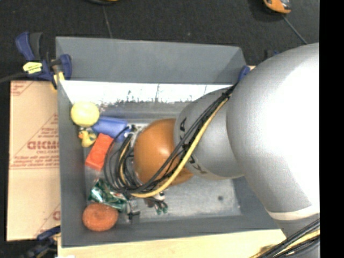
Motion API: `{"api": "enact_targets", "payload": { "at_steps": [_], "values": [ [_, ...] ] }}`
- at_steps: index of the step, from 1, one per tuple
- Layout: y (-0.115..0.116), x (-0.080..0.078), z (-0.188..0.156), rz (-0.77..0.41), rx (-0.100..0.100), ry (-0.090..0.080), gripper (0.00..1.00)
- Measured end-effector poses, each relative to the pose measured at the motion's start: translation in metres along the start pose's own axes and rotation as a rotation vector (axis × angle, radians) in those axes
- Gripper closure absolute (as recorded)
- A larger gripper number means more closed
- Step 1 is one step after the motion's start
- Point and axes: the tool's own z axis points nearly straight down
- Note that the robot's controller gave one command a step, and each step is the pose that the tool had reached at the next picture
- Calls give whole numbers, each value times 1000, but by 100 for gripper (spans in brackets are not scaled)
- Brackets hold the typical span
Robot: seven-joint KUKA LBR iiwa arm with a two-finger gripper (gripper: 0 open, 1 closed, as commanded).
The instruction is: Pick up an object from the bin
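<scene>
Gripper (146,202) hangs low in the bin's (161,63) front left, under cables (121,165); open or closed, I cannot tell. Green packet (109,195) lies just beside it, with an orange disc (100,217), red block (99,150) and yellow ball (84,113) near.

Stuff sitting in my bin (71,165) right now: a pale yellow ball (84,113) in the far-left corner, a blue plastic piece (110,127) just beside it, and a tiny yellow bit (86,139) on the ball's near side. An orange-red block (99,151) lies tilted near the left wall. A round brownish-orange thing (100,217) is in the near-left corner.
</scene>
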Motion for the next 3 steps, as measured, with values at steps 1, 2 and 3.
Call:
{"api": "enact_targets", "payload": {
  "at_steps": [1,2,3],
  "values": [
    [0,0,0,1,0,-1,100],
    [-11,-24,-34,0,0,-2,100],
    [-11,-24,-34,1,-1,-2,100]
  ]
}}
